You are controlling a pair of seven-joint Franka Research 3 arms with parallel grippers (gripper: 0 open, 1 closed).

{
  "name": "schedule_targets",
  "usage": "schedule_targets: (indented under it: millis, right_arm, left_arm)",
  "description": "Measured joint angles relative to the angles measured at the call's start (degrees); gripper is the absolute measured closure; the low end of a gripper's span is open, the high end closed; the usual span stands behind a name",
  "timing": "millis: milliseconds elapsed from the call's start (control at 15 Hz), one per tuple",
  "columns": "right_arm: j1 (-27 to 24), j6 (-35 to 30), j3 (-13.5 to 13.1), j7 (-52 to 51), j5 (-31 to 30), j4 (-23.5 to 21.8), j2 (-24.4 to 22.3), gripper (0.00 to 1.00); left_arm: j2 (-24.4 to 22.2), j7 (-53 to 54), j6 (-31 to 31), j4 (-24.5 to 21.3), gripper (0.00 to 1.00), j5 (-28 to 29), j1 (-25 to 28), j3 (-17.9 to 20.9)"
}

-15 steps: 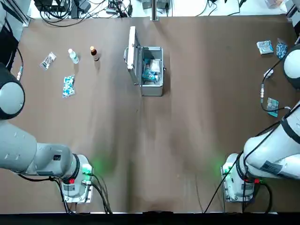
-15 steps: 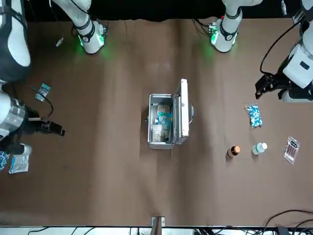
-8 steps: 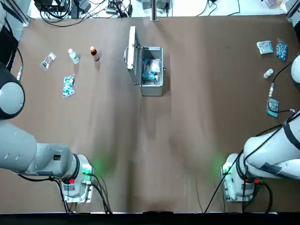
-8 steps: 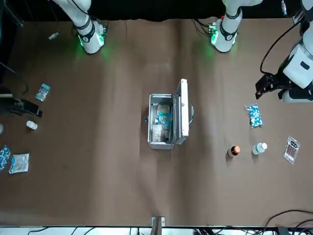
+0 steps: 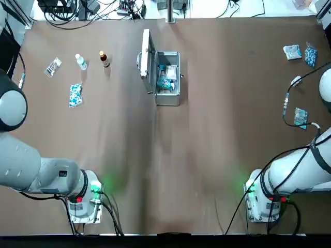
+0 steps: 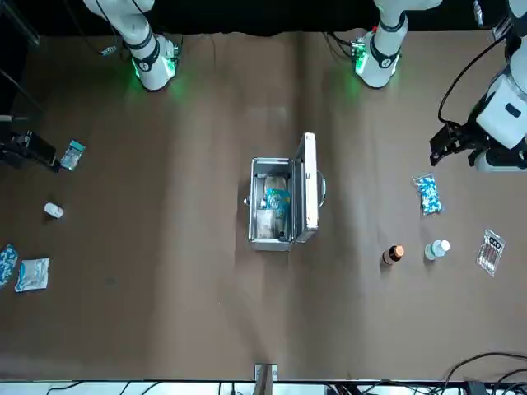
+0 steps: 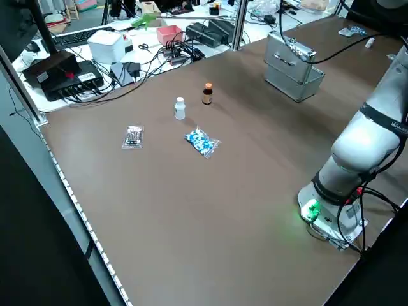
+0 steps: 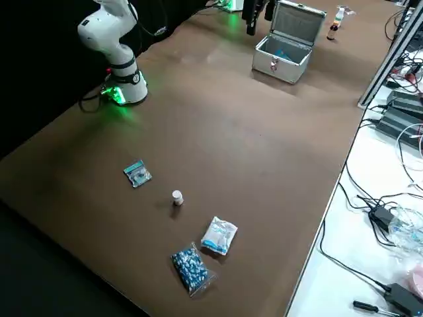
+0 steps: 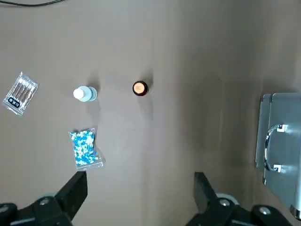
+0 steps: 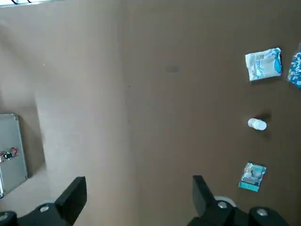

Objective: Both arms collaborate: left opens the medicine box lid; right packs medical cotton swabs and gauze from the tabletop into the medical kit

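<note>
So the packing looks far from done, I'd say: the case (image 6: 270,246) sits mid-width, toward the desk's (image 5: 207,181) far edge, lid (image 6: 307,181) open, with a teal packet (image 6: 278,199) and white packet (image 5: 171,71) inside. Left gripper (image 9: 140,174) is parked over the left side, right gripper (image 10: 139,178) over the right, both with fingers apart, empty. Still several things left.

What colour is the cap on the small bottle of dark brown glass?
Orange; it shows best in the left side view, on the brown bottle.
</note>
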Motion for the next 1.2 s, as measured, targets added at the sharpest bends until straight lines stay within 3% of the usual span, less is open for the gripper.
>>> schedule_targets:
  millis: [200,867,1200]
  right_arm:
    - [2.0,1.7,-1.7,0.0,0.1,-2.8,-1.3,0.01]
    - [2.9,9.9,-1.9,0.0,1.1,-15.2,-7.5,0.01]
    - [2.4,9.7,-2.8,-0.1,1.1,-16.4,-8.1,0.01]
  left_arm:
    - [0.0,0.0,0.0,0.3,0.0,0.0,0.0,0.3]
    - [0.0,-0.1,0.0,0.7,0.0,0.0,0.1,0.5]
    - [0.0,-0.2,0.0,1.5,0.0,0.0,0.1,0.6]
